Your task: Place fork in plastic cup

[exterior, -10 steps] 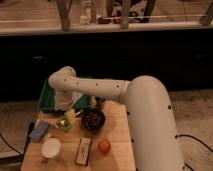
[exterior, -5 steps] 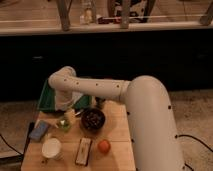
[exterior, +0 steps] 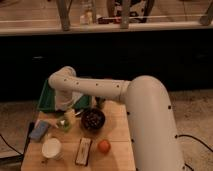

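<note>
- Hovering over the left part of the wooden table (exterior: 117, 150), the gripper (exterior: 65, 111) is sitting right above the plastic cup (exterior: 63, 122); the wrist is blocking its tip, so I cannot tell how the pincer is standing, or whether it is pinching anything.
- Something pale is showing at the cup's mouth and may be the fork (exterior: 68, 116), but whether it is already inside or just beside the rim is not clear.
- If the fork is dangling off-centre, it is risking catching the rim and sliding out onto the table.
- A light, narrow cup is likely tipping easily: a downward nudge from the wrist, or a fork leaning on one side, could be toppling it.
- The dark bowl (exterior: 93, 120) is sitting just beside the cup on the right, so a sideways swing is risking a knock there.
- The blue object (exterior: 39, 130) is lying near on the left, the white cup (exterior: 51, 148) nearer the front; a dropped fork could be landing among them.
</note>
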